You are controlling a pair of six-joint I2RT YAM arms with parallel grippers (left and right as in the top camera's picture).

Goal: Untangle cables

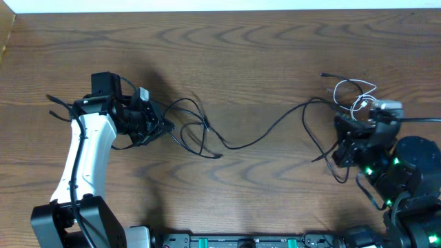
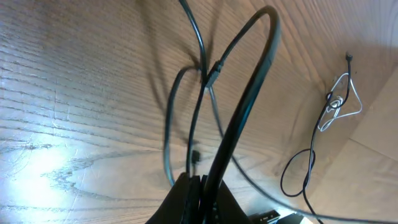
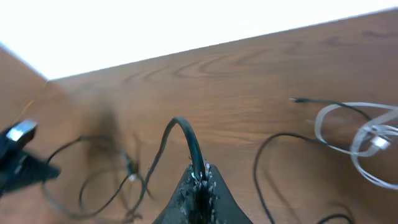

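Holds one of the black cables [image 2: 249,93] in the left gripper [image 2: 199,186], far from the white cable [image 1: 362,105]. Has the fingers there squeezed nearly shut, with just that cable pinched between them. Bends up from the pinch in a tall loop. Lies in loose black loops right by that gripper, with one long strand running across the table [image 1: 241,55] toward the white cable.

Holds another bit of black cable in the right gripper [image 3: 199,179], just beside the white cable. Pinches tight there too, fingers close together around the cord, which arches up out of them.

Curls in a small bunch of white loops, flat on the wood, with black loops near it and a small plug end just past it. Cannot tell from above if the white loops and the black ones are knotted together.
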